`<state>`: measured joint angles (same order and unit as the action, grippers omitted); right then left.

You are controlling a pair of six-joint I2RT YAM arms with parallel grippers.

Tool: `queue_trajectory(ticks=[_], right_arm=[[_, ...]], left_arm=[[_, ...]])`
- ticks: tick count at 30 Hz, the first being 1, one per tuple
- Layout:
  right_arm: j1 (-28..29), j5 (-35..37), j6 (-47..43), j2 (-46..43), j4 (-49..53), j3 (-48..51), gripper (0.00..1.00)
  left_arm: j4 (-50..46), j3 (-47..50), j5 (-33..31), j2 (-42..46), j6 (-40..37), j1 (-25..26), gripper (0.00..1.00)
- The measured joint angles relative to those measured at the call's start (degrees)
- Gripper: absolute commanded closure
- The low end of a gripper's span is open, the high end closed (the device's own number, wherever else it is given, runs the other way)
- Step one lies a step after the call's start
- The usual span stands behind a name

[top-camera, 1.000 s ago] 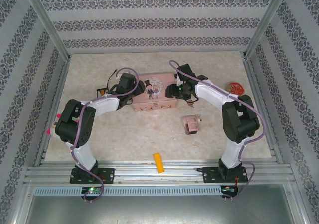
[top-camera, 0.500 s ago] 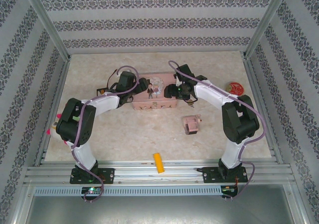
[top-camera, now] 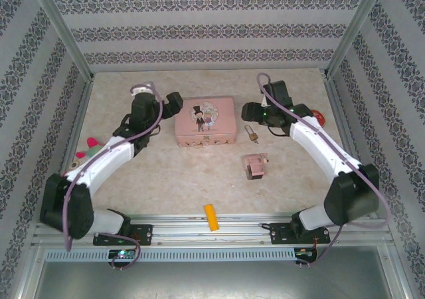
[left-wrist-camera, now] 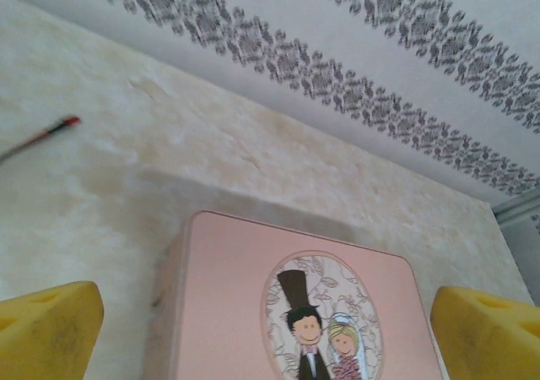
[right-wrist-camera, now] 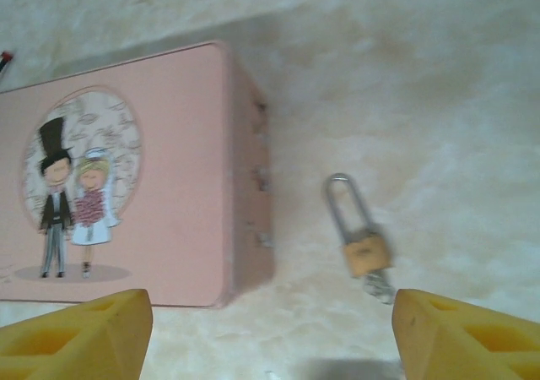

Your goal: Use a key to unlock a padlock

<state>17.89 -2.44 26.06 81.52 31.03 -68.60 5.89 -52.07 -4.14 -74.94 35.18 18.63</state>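
Both arms pulled back off the pink tin [top-camera: 204, 121]; my left pincer [left-wrist-camera: 268, 317] and right pincer [right-wrist-camera: 272, 323] gape empty. Padlock [right-wrist-camera: 364, 249] lies flat on the table [top-camera: 166, 179] just right of the tin, probably released with what looks like the key [right-wrist-camera: 380, 287] in its base.

You had both arms stretched toward the middle of the frame, elbows low at the outer edges. Your left tool [top-camera: 174, 104] stood with fingers spread wide, gripping nothing; your right tool [top-camera: 247, 110] gaped likewise, empty.
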Motion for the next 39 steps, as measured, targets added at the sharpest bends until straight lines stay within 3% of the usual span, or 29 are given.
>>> queue_trajectory(ticks=[5, 7, 13, 19, 28, 34, 39], right_arm=[[-3.6, 4.0, -1.7, -8.1, 0.0, 6.8, 0.11], [-4.9, 5.8, -2.5, -11.9, -0.4, 9.8, 0.02], [-6.2, 11.3, -6.1, -22.7, -3.5, 17.7, 0.02], [-6.3, 16.5, -9.9, -32.1, -10.9, 27.5, 0.02], [-7.7, 18.0, -16.9, -36.6, -26.9, 40.5, 0.02], [-9.7, 17.3, -21.6, -33.4, -39.2, 47.0, 0.02], [-12.9, 15.5, -22.2, -30.8, -47.5, 50.2, 0.02]], left_arm=[[-1.1, 9.3, -7.2, 13.2, -4.2, 0.0, 0.01], [-1.6, 13.0, -10.4, 19.1, -6.0, 0.0, 0.01], [-2.0, 22.5, -19.3, 34.4, -10.9, 0.0, 0.01], [-1.1, 31.5, -25.0, 41.4, -16.3, 0.0, 0.01], [8.4, 39.7, -27.2, 38.5, -26.7, -2.8, 0.01], [17.4, 40.9, -21.2, 29.9, -27.9, -10.2, 0.01], [27.1, 41.1, -15.5, 19.3, -29.2, -12.5, 0.01]])
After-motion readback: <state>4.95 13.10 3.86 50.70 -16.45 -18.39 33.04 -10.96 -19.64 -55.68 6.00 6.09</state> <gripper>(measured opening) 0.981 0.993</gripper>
